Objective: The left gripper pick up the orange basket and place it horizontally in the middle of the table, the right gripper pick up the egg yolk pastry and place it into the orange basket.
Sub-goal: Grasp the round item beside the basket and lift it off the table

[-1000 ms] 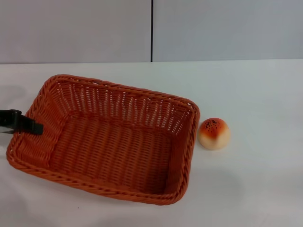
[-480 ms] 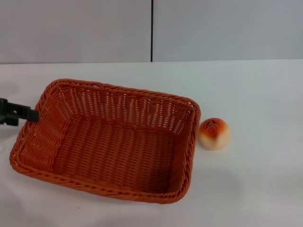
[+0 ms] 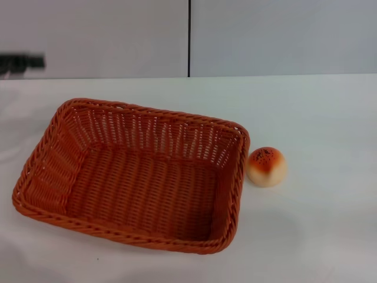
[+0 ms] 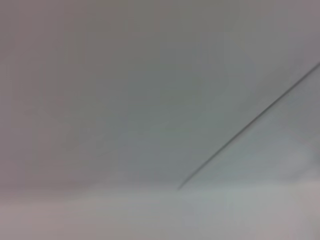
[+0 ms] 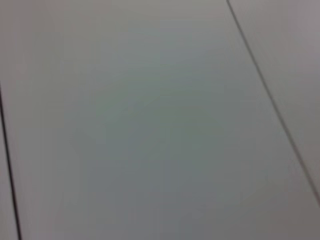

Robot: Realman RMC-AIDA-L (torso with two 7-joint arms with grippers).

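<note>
Pastry [image 3: 266, 167] just right of basket [image 3: 133, 174] (on table [image 3: 318, 224])

Bright, even light; soft shadow under the orange basket [image 3: 132, 177]; the left gripper [image 3: 22, 62] smeared by blur

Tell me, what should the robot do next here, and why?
Probably bring the right gripper, not in view, down over the pastry to grasp it. The basket sits empty on the table, and the left gripper is up and away at the far left, touching nothing. The pastry lies just beside the basket's right end.
</note>
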